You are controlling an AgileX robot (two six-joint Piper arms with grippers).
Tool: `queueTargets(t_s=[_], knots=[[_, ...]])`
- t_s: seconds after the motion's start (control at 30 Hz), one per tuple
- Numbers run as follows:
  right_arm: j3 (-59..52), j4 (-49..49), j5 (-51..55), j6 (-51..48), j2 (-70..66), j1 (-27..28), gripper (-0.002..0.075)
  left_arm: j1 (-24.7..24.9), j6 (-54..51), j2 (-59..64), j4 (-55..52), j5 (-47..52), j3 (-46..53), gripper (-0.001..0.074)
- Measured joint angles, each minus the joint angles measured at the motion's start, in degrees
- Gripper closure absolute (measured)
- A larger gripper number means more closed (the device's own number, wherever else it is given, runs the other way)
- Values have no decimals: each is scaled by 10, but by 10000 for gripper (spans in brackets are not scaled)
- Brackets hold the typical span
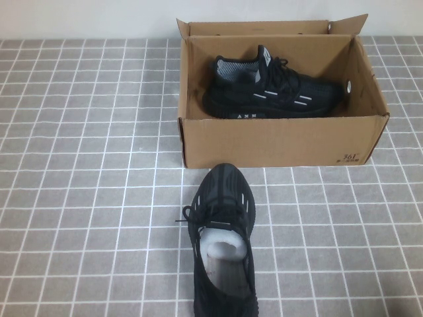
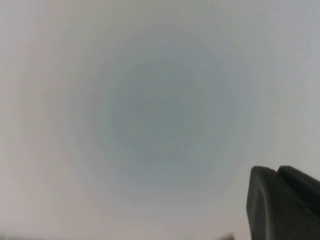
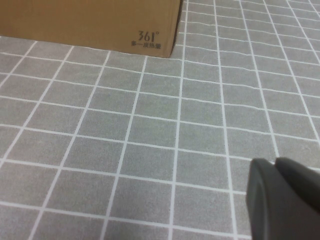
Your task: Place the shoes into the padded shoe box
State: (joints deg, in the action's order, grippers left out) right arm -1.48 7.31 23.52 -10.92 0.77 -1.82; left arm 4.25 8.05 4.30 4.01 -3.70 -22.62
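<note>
The brown cardboard shoe box (image 1: pixel 277 142) stands open at the back of the table. One black sneaker (image 1: pixel 277 89) stands upright inside it. The other black sneaker (image 1: pixel 223 244) stands on the table in front of the box, toe toward it, with white stuffing in its opening. Only a dark blurred bit of my right arm shows in the high view, at the bottom right corner. My left gripper (image 2: pixel 276 170) is shut and empty before a blank pale surface. My right gripper (image 3: pixel 275 161) is shut and empty, low over the tablecloth to the right of the box's printed corner (image 3: pixel 90 22).
A grey cloth with a white grid (image 1: pixel 86 198) covers the table. A pale wall (image 1: pixel 86 16) runs behind the box. The box's rear flaps (image 1: pixel 264 28) stand up.
</note>
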Motion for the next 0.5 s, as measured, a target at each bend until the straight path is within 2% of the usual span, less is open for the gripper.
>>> queueTargets(t_s=[0.1,0.17,0.37,0.5], knots=[[0,0,0,0,0,0,734,0,-16,77,0,168,-91,739],[0,0,0,0,0,0,734,0,-45,117,-4,237,-128,739],[0,0,0,0,0,0,734,0,-81,199,34,275,-177,739],[0,0,0,0,0,0,734,0,-175,263,70,374,-230,739]])
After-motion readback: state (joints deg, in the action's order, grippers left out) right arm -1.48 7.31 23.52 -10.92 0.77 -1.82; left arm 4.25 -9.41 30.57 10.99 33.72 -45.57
